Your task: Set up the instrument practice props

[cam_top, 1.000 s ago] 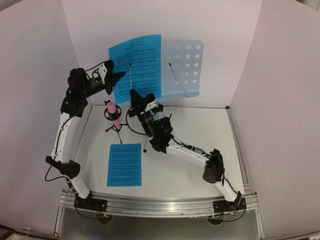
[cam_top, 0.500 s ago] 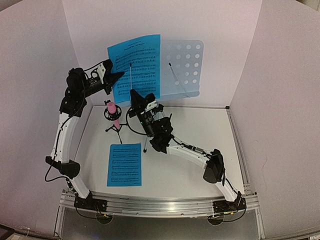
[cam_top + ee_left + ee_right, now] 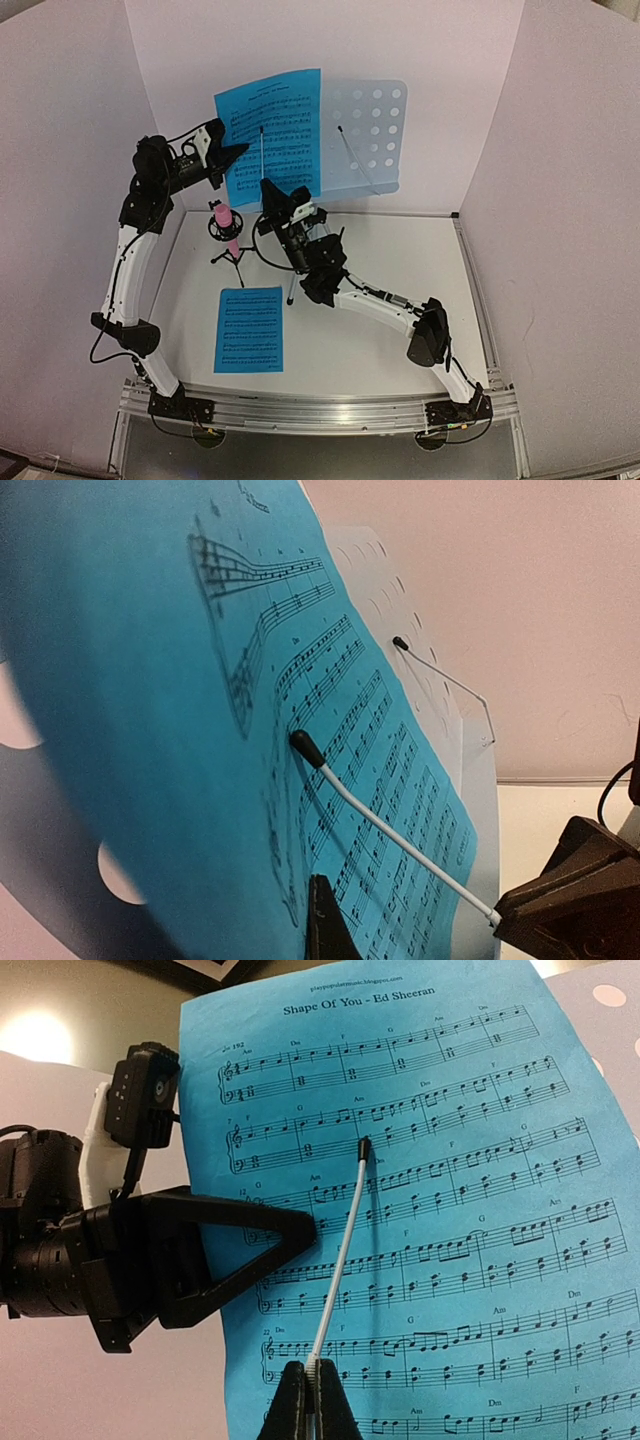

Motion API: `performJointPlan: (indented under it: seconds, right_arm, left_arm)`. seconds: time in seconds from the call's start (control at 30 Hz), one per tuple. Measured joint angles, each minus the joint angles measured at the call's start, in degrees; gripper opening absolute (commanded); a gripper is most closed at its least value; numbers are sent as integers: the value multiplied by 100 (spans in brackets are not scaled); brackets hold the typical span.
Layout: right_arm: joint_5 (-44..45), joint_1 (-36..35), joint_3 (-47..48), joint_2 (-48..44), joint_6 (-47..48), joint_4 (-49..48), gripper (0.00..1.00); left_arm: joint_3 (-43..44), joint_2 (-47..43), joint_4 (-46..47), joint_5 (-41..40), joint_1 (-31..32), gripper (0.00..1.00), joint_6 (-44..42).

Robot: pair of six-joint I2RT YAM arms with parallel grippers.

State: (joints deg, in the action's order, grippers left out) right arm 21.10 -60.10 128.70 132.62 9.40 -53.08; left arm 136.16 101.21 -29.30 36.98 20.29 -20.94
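Note:
The pale blue-grey perforated stand desk (image 3: 372, 130) stands at the back of the table on a silver tripod (image 3: 290, 285). One blue music sheet (image 3: 270, 130) stands on its left half; it fills the right wrist view (image 3: 450, 1210). My left gripper (image 3: 240, 156) is shut on that sheet's left edge, one finger (image 3: 325, 920) in front of the paper. My right gripper (image 3: 312, 1375) is shut on the base of the white wire page holder (image 3: 340, 1260) that lies across the sheet. A second blue sheet (image 3: 249, 328) lies flat on the table at the front left.
A pink microphone on a small black tripod (image 3: 225, 226) stands left of the stand, under my left arm. A second wire page holder (image 3: 355, 155) rests on the desk's bare right half. White walls enclose the table on three sides.
The left gripper and the sheet's left edge have shifted very slightly left. The right gripper has not moved.

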Motion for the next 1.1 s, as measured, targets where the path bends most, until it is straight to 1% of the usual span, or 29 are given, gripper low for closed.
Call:
performJointPlan:
  seconds: [0.07, 0.17, 0.3, 0.5, 0.63, 0.8, 0.93, 1.1]
  right_arm:
    - [0, 0, 0, 0, 1, 0, 0]
    - [2, 0, 0, 0, 1, 0, 0]
    - [11, 2, 0, 0, -1, 4, 0]
    - [11, 7, 0, 0, 1, 4, 0]
    - [11, 4, 0, 0, 1, 2, 0]
    - [13, 5, 0, 0, -1, 1, 0]
    - [13, 4, 2, 0, -1, -2, 0]
    - [17, 1, 2, 0, -3, -41, 0]
  left_arm:
    - [0, 2, 28, 0, 0, 15, 11]
    - [-4, 2, 83, 15, 1, 28, 39]
    - [-68, -18, 284, 36, 2, 34, 29]
    - [-230, -160, 442, -42, 2, 52, -58]
    - [-360, -310, 568, -222, 0, 66, -206]
    - [-433, -446, 705, -467, -2, 79, -385]
    - [-521, -555, 809, -670, -17, 87, -509]
    - [-642, -675, 979, -1099, -73, 90, -634]
